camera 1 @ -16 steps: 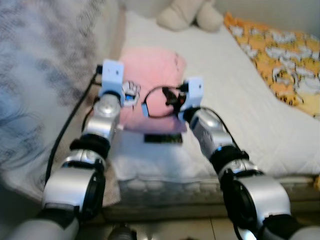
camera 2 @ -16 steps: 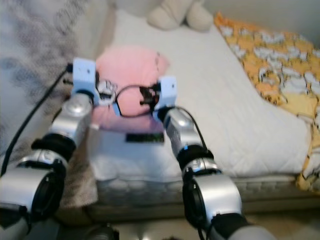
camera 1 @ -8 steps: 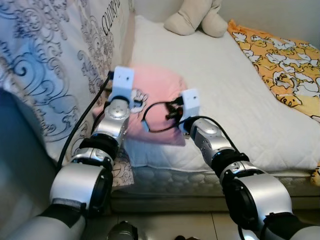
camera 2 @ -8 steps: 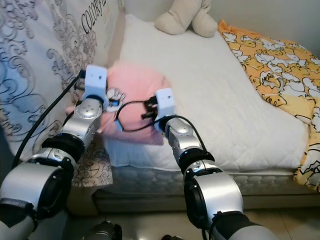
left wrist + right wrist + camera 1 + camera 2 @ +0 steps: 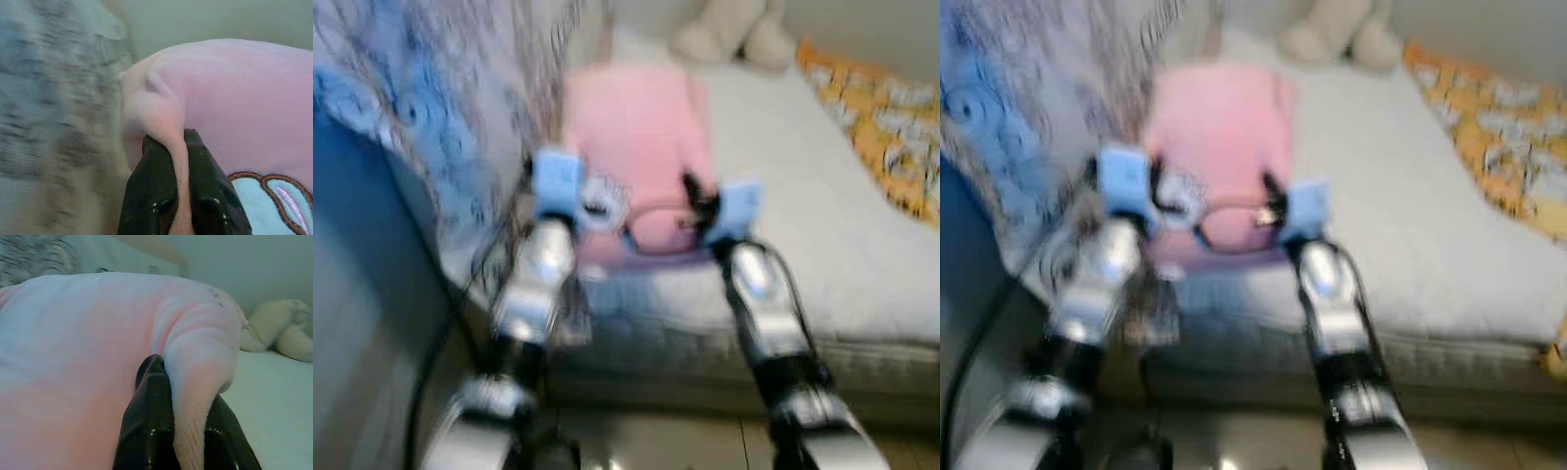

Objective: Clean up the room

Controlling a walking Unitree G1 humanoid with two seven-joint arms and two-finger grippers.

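A: Raised since half a second ago: 1 pink pillow [image 5: 636, 147], now sitting higher and further up the bed [image 5: 803, 225] in the head views. Both of those views are blurring and shifting, so the robot itself is moving too, and part of the change is the camera's.

B: Grip status?

A: Left gripper [image 5: 182, 147]: 2 black fingers [image 5: 155, 186] are pinching a fold at one corner of the pillow, closed tight on the fabric. Right gripper [image 5: 188, 396]: likewise pressing a fold at the other side between its fingers [image 5: 149, 416]. The pillow is hanging between the 2 arms, over the near left part of the mattress.

B: Meaning for the tidy-up?

A: Judgement only: the pillow is being carried, probably towards the head of the bed, and is not yet set down.

B: Surface and surroundings?

A: White quilted mattress cover, soft, so it is giving under any load. 1 beige plush toy [image 5: 734, 34] is lying at the far end. 1 orange patterned blanket [image 5: 881, 127] is lying along the right edge. 1 grey-and-blue patterned cloth [image 5: 431, 117] is hanging at the left, just beside the pillow. Pale floor tiles [image 5: 656, 446] are showing below the bed edge.
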